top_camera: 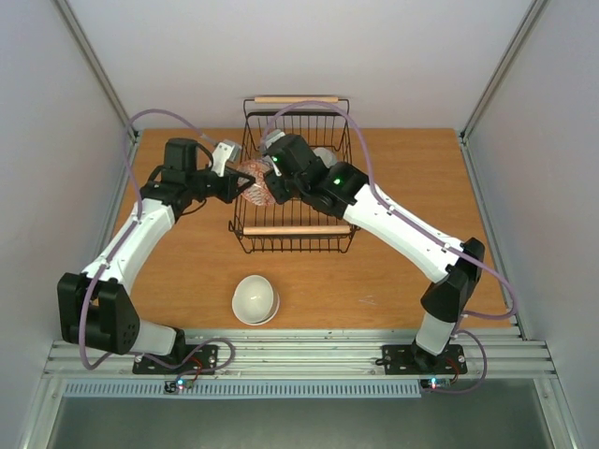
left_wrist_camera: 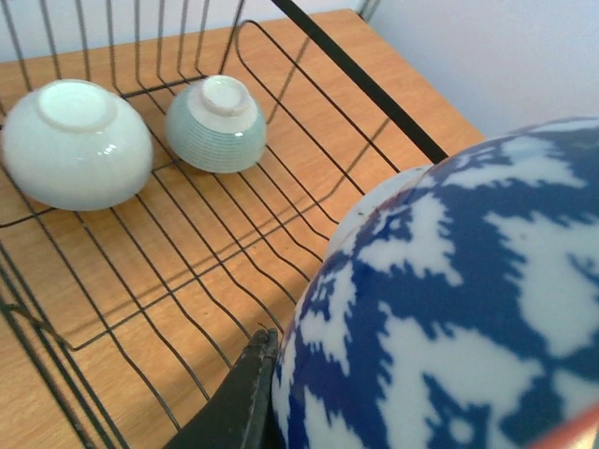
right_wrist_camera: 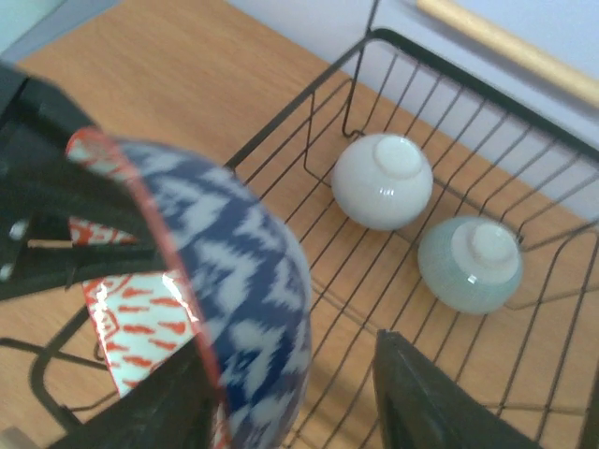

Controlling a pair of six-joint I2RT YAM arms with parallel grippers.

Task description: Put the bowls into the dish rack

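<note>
A blue-and-white bowl (top_camera: pixel 256 183) with a red-patterned inside hangs tilted over the left part of the black wire dish rack (top_camera: pixel 296 241). My left gripper (top_camera: pixel 243 183) is shut on it. In the left wrist view one finger (left_wrist_camera: pixel 245 393) presses the bowl's outer wall (left_wrist_camera: pixel 449 309) and the other is hidden. My right gripper (right_wrist_camera: pixel 290 398) is open, with the bowl's wall (right_wrist_camera: pixel 248 271) by its left finger and its right finger (right_wrist_camera: pixel 421 402) well apart. A cream-white bowl (right_wrist_camera: pixel 382 181) and a pale green bowl (right_wrist_camera: pixel 470 263) sit upside down in the rack. Another cream-white bowl (top_camera: pixel 255 299) stands on the table near the front.
The rack has a wooden handle at its far end (top_camera: pixel 296 98) and one at its near end (top_camera: pixel 295 230). White walls close in the wooden table (top_camera: pixel 412 178) on three sides. A metal rail (top_camera: pixel 309 351) runs along the near edge.
</note>
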